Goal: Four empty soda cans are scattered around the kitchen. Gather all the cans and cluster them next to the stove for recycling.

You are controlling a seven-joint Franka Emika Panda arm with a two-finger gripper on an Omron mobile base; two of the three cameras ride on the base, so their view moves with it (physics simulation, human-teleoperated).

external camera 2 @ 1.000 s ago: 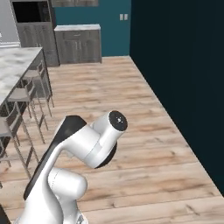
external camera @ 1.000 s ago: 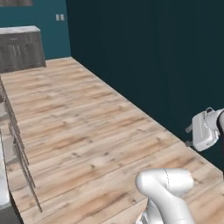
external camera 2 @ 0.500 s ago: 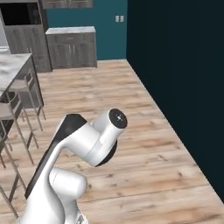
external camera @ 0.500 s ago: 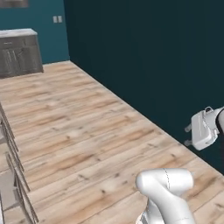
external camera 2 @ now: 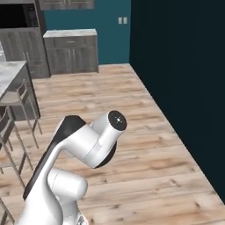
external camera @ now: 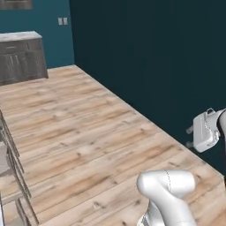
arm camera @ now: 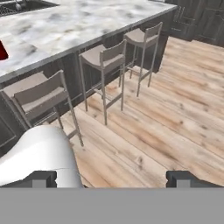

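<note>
Hovering above wood floor [arm camera: 175,127], end effector [arm camera: 112,178] spread wide (nothing between its tips), red can [arm camera: 2,50] on marble counter [arm camera: 74,22].

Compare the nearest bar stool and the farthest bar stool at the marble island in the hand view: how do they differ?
The nearest bar stool stands at the left, the farthest bar stool toward the island's end. The nearest shows its backrest broadly; the farthest shows more of its seat and legs. Both share a grey seat, thin metal legs and a low backrest.
</note>
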